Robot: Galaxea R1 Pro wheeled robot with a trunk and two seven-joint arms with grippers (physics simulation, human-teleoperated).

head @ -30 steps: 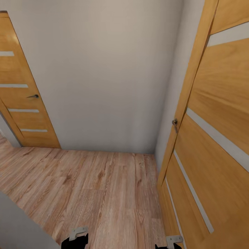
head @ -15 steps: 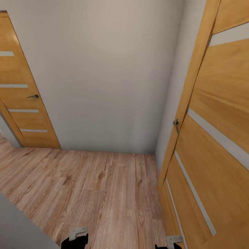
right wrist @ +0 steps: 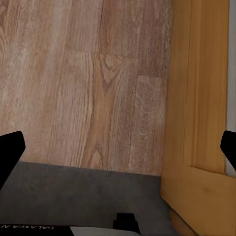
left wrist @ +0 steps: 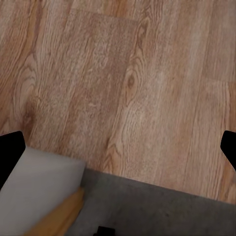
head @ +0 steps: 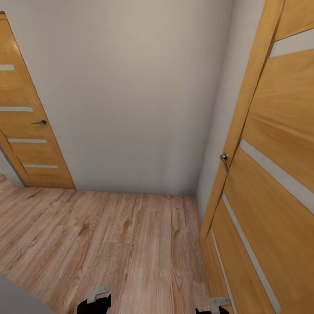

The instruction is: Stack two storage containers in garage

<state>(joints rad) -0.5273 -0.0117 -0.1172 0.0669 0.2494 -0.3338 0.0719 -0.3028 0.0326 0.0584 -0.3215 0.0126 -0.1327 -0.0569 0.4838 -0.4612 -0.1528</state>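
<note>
The two storage containers are out of view. I stand in a narrow passage with a light wood-plank floor [head: 117,244]. My left gripper [left wrist: 118,150] hangs over these planks, open and empty, its black fingertips [left wrist: 10,152] far apart. My right gripper [right wrist: 118,150] is also open and empty, one of its fingertips [right wrist: 10,150] over the planks and close to a wooden door's lower edge [right wrist: 196,123]. The tops of both arms peek in at the near edge of the head view.
A white wall [head: 131,96] closes the passage ahead. A closed wooden door [head: 26,131] stands at the far left. A second wooden door [head: 270,183] with a metal handle [head: 224,158] is close on the right. A wall corner [head: 17,301] juts in at near left.
The whole head view has shifted a little: the right door looms larger and the near-left wall corner has slid partly out of frame. Both grippers hang as before.
</note>
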